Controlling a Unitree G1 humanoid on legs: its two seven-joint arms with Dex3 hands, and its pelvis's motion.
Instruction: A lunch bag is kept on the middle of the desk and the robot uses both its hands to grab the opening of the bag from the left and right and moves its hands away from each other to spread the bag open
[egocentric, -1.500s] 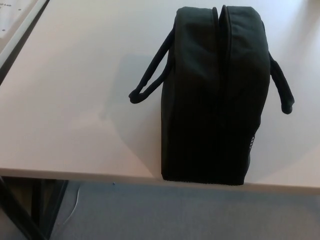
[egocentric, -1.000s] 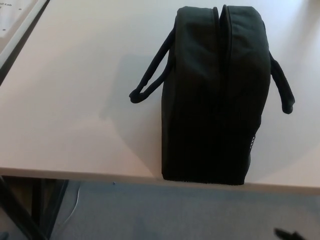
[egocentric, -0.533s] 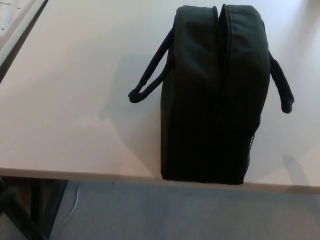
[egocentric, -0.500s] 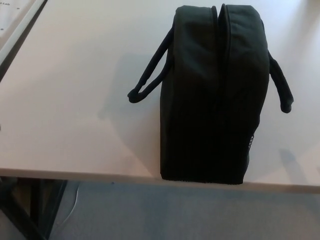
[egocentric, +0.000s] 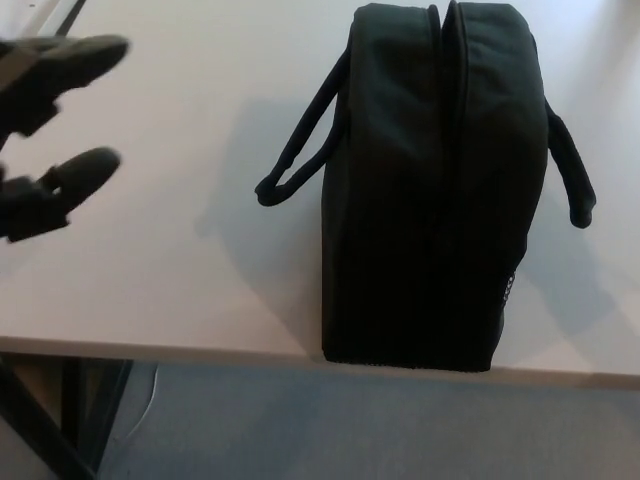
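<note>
Left hand at the picture's left edge, fingers spread, holding nothing. Right hand not in view. Black lunch bag stands well off to that hand's right, at the desk front edge, opening seam shut. Looks soft, light fabric; likely best pinched at the lips either side of the seam.

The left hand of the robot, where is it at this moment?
In the head view the left hand is at the picture's left edge, above the desk, fingers apart and empty, well left of the lunch bag and its left handle.
</note>
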